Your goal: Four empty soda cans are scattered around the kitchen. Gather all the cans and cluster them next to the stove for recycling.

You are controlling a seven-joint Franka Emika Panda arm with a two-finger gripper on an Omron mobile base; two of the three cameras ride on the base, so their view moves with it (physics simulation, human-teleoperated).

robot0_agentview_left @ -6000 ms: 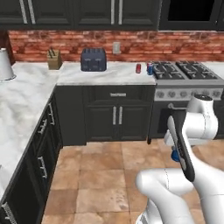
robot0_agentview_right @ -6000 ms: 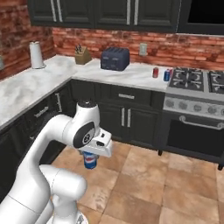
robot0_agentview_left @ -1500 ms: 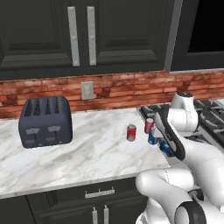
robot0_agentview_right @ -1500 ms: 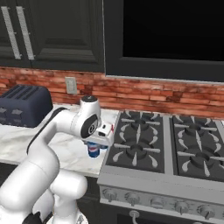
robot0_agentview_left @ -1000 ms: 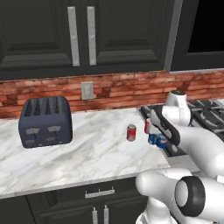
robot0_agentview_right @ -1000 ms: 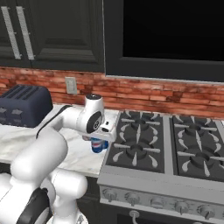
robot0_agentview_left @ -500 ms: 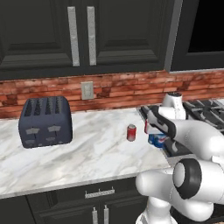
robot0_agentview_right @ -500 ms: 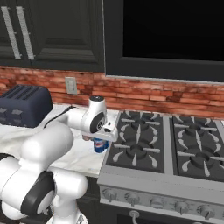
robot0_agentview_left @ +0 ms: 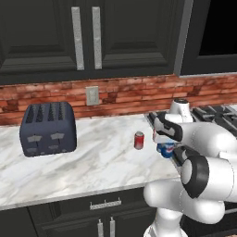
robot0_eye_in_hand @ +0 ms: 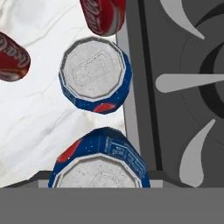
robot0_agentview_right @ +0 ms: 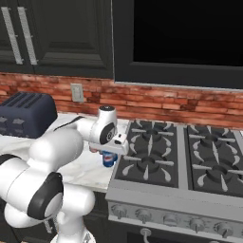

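My gripper (robot0_agentview_left: 165, 146) is shut on a blue soda can (robot0_agentview_left: 166, 150) and holds it upright at the marble counter's right end, right beside the stove (robot0_agentview_left: 216, 115). From the right, the same can (robot0_agentview_right: 109, 159) hangs under the hand (robot0_agentview_right: 110, 153), close to the stove's (robot0_agentview_right: 180, 156) left edge. Looking down in the hand view, the held blue can (robot0_eye_in_hand: 101, 162) is nearest. A second blue can (robot0_eye_in_hand: 95, 75) stands just past it along the stove rim (robot0_eye_in_hand: 133, 87). Two red cans (robot0_eye_in_hand: 103, 15) (robot0_eye_in_hand: 11, 51) stand farther off. One red can (robot0_agentview_left: 139, 140) stands left of my gripper.
A dark blue-grey toaster (robot0_agentview_left: 47, 127) sits at the counter's left, also in the right base view (robot0_agentview_right: 26, 114). A brick backsplash with a wall outlet (robot0_agentview_left: 92, 95) runs behind. Dark cabinets (robot0_agentview_left: 83, 37) hang overhead. Bare marble (robot0_agentview_left: 102, 157) lies between toaster and cans.
The base has driven from the floor up to the counter. Over the last second my gripper moved the blue can slightly down and toward the stove's edge.
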